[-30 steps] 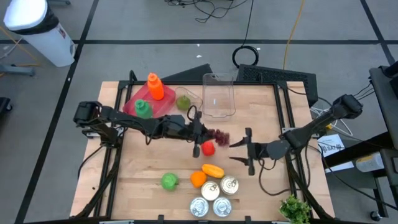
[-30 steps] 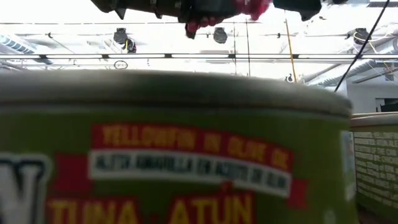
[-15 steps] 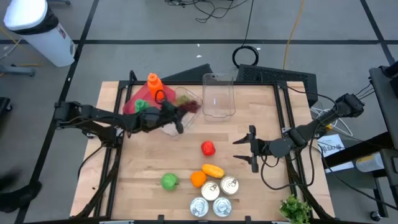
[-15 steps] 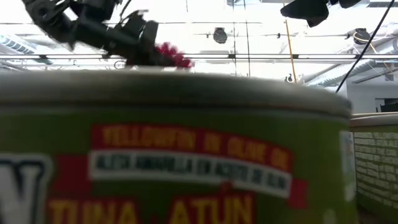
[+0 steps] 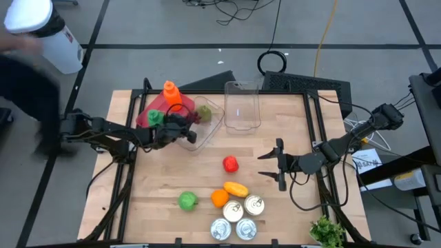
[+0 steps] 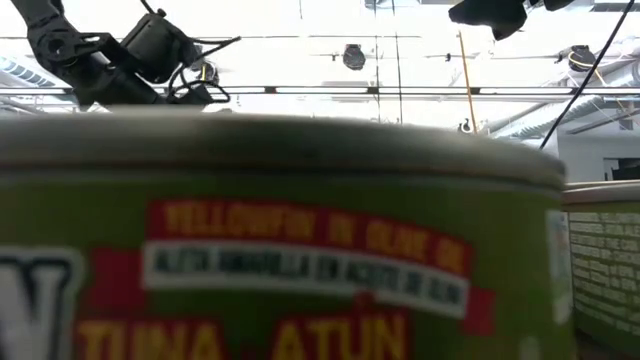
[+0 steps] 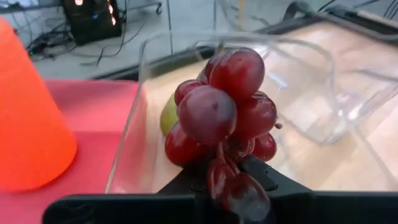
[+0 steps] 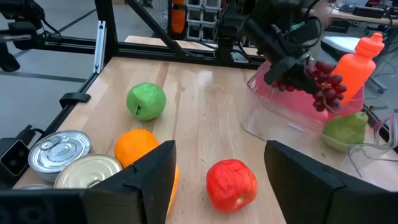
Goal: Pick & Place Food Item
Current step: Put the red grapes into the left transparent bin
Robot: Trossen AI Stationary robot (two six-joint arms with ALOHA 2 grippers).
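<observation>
We find the left gripper (image 5: pixel 187 132) clamped on a bunch of red grapes (image 7: pixel 224 118), held over the near clear container (image 5: pixel 207 124) at the far left of the table (image 5: pixel 289 207). In the left wrist view the grapes hang just above the container's open mouth, with a green pear (image 7: pixel 168 115) lying inside beyond them. A red tray (image 5: pixel 146 117) sits just to the left of the container, carrying an orange bottle (image 5: pixel 171 95).

We note the right gripper (image 5: pixel 278 165) waiting over the right half of the table, its fingers spread apart and holding nothing. A red apple (image 5: pixel 230 164) lies on the table between the two grippers, nearer the right one.

A second, empty clear container (image 5: pixel 242 105) stands at the far edge. Along the near edge we record a green apple (image 5: pixel 187 200), an orange (image 5: pixel 219 198), a yellow-orange pepper (image 5: pixel 236 188) and a cluster of cans (image 5: pixel 238 217). One can fills the low view.
</observation>
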